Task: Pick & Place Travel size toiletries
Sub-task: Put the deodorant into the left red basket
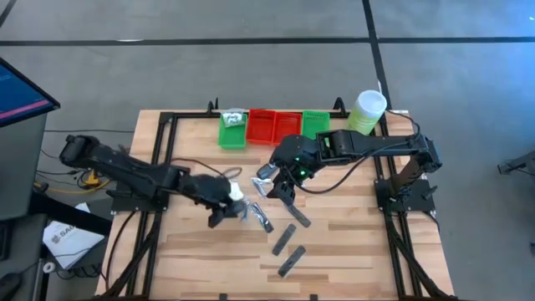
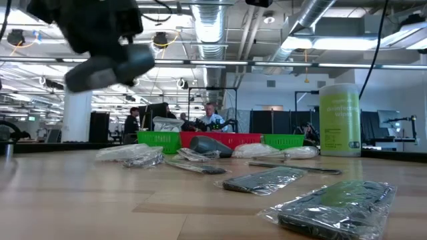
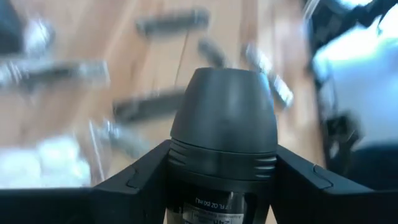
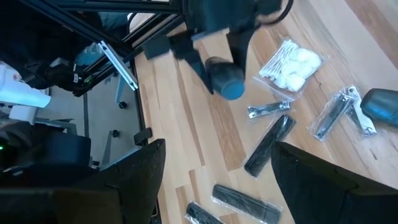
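My left gripper [image 1: 224, 213] is shut on a small bottle with a dark grey cap [image 3: 224, 118], held above the table's middle; the bottle also shows in the low view [image 2: 107, 67] and the right wrist view [image 4: 225, 82]. My right gripper [image 1: 280, 186] is open and empty above the table, right of the left gripper. On the wood lie a white packet of cotton pieces [image 4: 292, 62], silvery clippers in clear wraps [image 4: 333, 118], a dark oval piece [image 4: 380, 106] and dark flat bars [image 1: 284, 238]. My left gripper pinches the bottle's body [image 3: 221, 208] just behind the cap, between its two fingers [image 3: 134, 180]. The bottle lies along the fingers, its cap sticking out past their ends. It is lifted clear of the table and tilted near level.
Two green trays [image 1: 232, 132] [image 1: 315, 124] and two red trays [image 1: 262, 127] stand in a row at the far edge; the left green one holds a white item. A tall pale green canister [image 1: 366, 111] stands at the far right. Black frame rails run along both sides of the table.
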Tool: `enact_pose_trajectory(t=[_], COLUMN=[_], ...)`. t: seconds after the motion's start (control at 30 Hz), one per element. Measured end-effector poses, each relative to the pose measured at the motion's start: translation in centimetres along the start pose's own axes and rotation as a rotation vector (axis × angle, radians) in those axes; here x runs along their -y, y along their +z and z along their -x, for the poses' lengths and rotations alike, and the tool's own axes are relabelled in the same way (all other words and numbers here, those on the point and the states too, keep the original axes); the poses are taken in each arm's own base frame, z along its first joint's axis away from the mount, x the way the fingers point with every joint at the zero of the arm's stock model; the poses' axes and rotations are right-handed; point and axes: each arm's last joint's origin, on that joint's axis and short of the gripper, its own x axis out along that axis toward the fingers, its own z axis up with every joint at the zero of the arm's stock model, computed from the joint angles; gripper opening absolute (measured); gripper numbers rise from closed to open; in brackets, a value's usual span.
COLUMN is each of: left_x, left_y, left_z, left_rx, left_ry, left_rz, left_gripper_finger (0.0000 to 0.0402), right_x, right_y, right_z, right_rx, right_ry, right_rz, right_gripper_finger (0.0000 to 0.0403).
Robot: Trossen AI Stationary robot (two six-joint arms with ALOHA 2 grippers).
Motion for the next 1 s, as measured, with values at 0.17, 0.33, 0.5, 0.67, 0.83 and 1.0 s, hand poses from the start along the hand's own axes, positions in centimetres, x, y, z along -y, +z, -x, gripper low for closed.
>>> enact_pose_trajectory(t=[0.17, 0.33, 0.5, 0.67, 0.83, 1.0], left_x=[0.0, 0.2, 0.4, 0.6, 0.5, 0.7], left_y=[2.6, 4.4, 6.1, 7.3, 8.0, 8.2], left_z=[2.1, 3.9, 5.3, 6.3, 7.1, 7.4], left_rx=[0.224, 0.413, 0.578, 0.699, 0.769, 0.777], left_ry=[-0.079, -0.16, -0.271, -0.366, -0.434, -0.49], left_rz=[0.065, 0.093, 0.117, 0.125, 0.122, 0.1], left_gripper_finger=[0.0202, 0.0202, 0.0202, 0.0202, 0.0202, 0.0202], right_x=[-0.7, -1.3, -1.5, -1.3, -1.1, -1.0], right_y=[-0.3, -0.6, -0.5, -0.2, 0.3, 0.6], right_z=[-0.1, -0.2, -0.2, 0.0, 0.4, 1.1], right_rx=[-0.015, -0.013, 0.002, 0.015, 0.046, 0.062], right_ry=[0.038, 0.059, 0.071, 0.074, 0.091, 0.113], right_rz=[0.037, 0.056, 0.055, 0.05, 0.043, 0.042], right_gripper_finger=[0.0281, 0.0281, 0.0281, 0.0281, 0.0281, 0.0281])
